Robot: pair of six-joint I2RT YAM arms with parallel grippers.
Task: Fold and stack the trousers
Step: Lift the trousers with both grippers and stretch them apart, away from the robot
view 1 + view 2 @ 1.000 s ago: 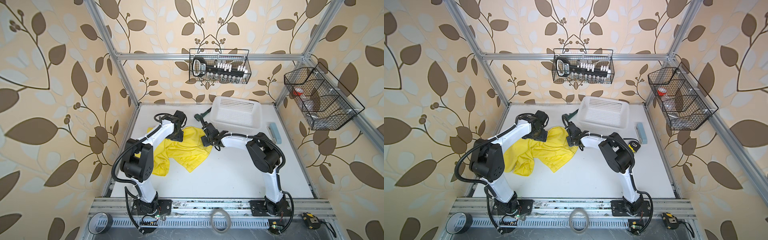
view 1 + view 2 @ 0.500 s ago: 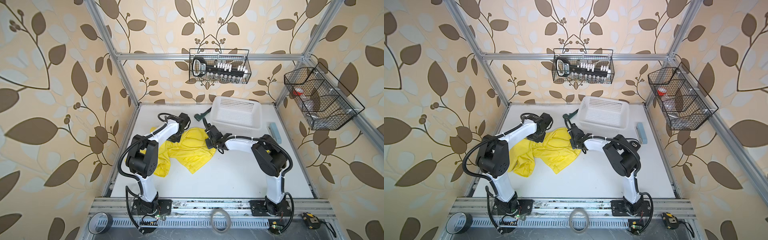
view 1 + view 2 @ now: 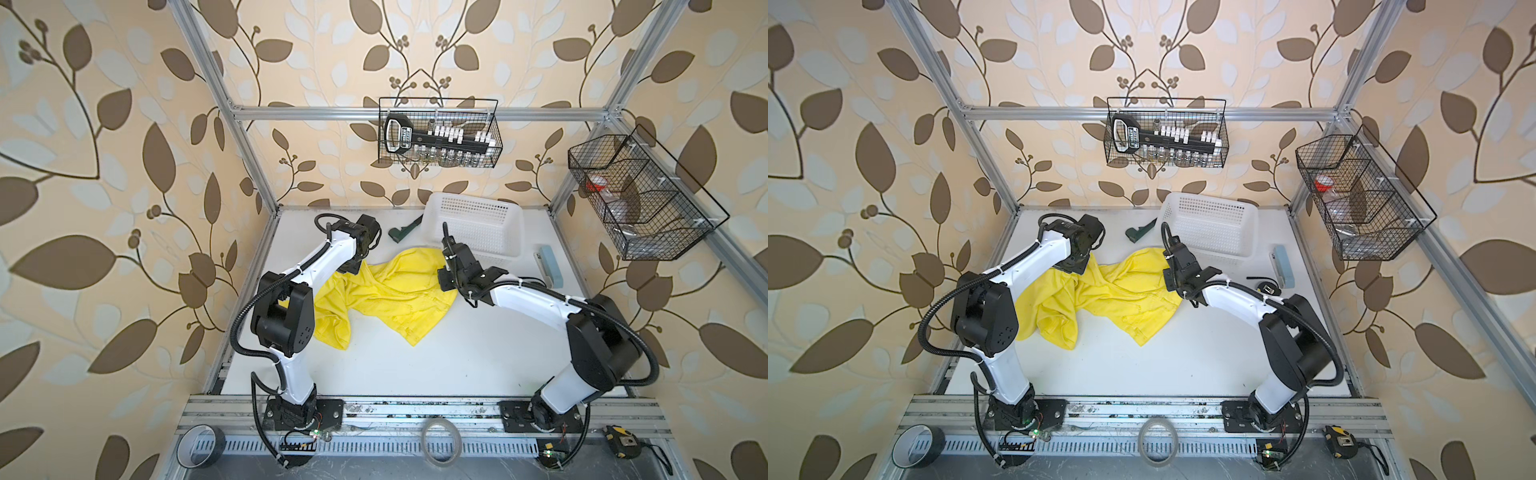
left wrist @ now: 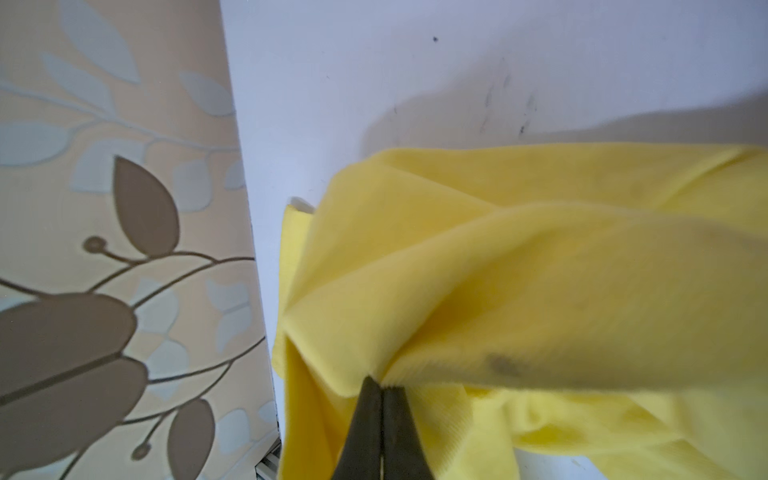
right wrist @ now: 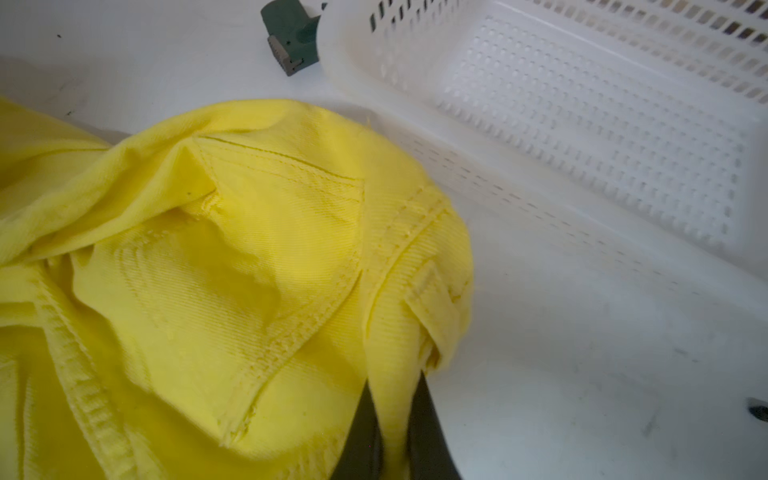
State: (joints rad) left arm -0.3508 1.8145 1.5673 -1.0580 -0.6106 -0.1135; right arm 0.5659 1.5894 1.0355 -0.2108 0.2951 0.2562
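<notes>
Trousers crumpled on table, left claw pinched tight on one fold, right claw clamping waistband edge, basket just beyond it

Worktop: white, scuffed, walled with leaf-patterned paper.
Basket: white perforated plastic, at 1 o'clock on the worktop.
Green tool: dark green, at 12 o'clock, just beside the basket's 9 o'clock side.
Blue block: pale, oblong, near the 3 o'clock edge.
Back-wall rack: black wire, holds a black case with white pieces.
Side-wall rack: black wire, in compartments.
Front rail: black tape roll at 7 o'clock, clear tape ring at 6, yellow-black tape measure at 5.
</notes>
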